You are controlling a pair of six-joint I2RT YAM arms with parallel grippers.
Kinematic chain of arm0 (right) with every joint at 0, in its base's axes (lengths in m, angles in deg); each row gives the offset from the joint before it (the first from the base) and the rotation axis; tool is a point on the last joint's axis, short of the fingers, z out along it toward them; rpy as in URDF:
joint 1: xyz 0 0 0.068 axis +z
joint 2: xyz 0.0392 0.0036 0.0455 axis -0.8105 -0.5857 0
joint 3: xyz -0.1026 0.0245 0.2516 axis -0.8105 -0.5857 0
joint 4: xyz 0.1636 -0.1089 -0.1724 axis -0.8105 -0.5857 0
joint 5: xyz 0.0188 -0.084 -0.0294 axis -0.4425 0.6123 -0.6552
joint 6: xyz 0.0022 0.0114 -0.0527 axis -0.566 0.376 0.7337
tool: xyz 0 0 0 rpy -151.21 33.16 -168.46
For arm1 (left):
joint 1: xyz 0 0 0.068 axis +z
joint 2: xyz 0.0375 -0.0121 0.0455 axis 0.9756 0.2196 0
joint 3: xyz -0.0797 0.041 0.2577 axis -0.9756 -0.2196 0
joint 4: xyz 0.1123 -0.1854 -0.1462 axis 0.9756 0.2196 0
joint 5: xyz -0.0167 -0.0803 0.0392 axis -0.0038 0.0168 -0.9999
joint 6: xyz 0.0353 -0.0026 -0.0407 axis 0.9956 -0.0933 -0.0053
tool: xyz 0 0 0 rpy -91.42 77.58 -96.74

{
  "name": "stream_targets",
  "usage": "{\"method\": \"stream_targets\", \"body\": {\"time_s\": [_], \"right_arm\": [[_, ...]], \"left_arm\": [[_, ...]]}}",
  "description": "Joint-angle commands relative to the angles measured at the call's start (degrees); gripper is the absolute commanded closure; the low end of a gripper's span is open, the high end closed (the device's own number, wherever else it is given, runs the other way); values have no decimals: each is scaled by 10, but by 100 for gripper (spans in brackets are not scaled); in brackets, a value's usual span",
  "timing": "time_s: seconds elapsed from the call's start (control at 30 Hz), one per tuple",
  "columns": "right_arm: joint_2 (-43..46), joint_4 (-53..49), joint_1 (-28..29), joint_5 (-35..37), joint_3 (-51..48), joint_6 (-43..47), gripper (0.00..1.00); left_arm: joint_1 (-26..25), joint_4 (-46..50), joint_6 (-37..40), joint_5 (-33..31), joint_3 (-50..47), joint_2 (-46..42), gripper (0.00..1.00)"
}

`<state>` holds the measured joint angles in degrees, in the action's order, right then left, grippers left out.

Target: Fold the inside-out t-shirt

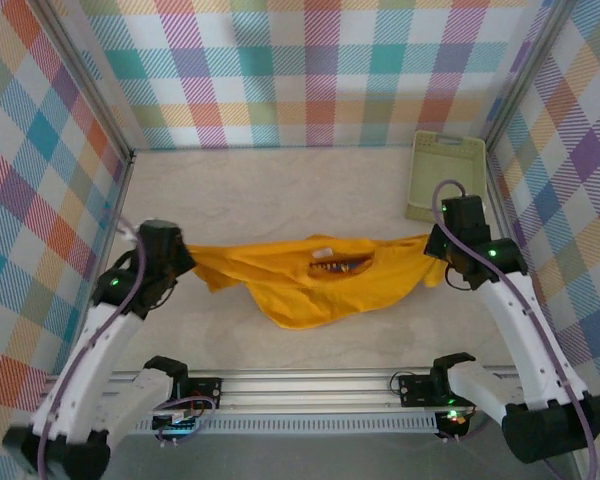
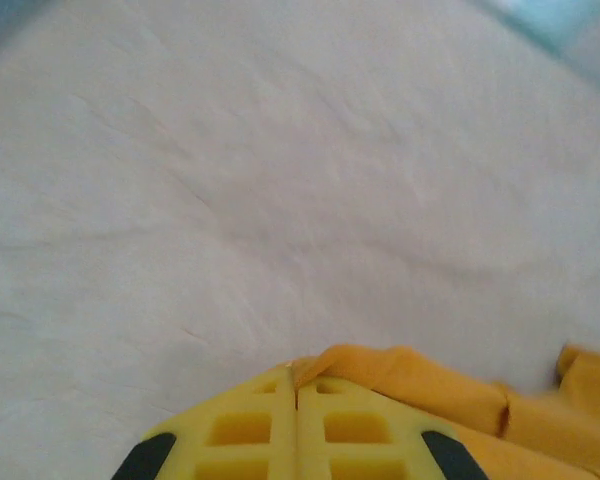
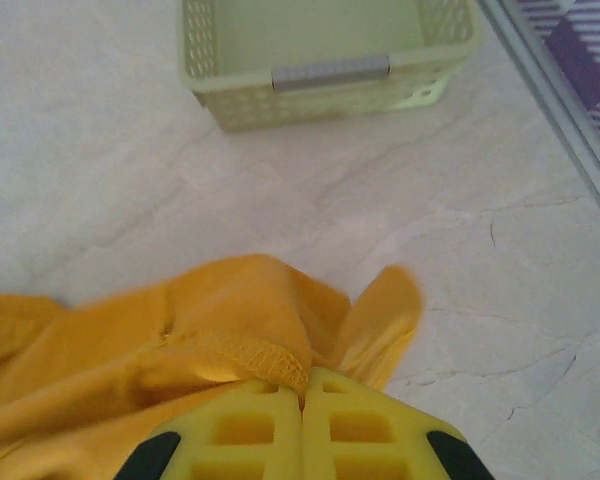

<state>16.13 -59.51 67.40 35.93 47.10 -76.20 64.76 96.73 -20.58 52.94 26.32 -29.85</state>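
Top external view counts one inside-out t-shirt [image 1: 310,285], one pale green basket [image 1: 445,175] and two claws. The shirt stretches across the middle of the counter [image 1: 280,190], sagging toward the near edge. The left claw [image 1: 185,262] is pinched closed on the shirt's left end. The right claw [image 1: 432,248] is pinched closed on its right end, near the basket, which sits in the far right corner by the wall. Bare counter lies open behind the shirt and at far left, with a narrower strip at the near edge.
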Motion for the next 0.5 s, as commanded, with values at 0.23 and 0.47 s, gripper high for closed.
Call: {"method": "stream_targets", "body": {"time_s": [0.23,0.47], "right_arm": [[-27,60,-2,-122,-54,13,100],[-20,50,-2,-135,37,31,100]], "left_arm": [[128,-20,31,160,-54,129,100],[128,1,40,201,29,104,100]]}}
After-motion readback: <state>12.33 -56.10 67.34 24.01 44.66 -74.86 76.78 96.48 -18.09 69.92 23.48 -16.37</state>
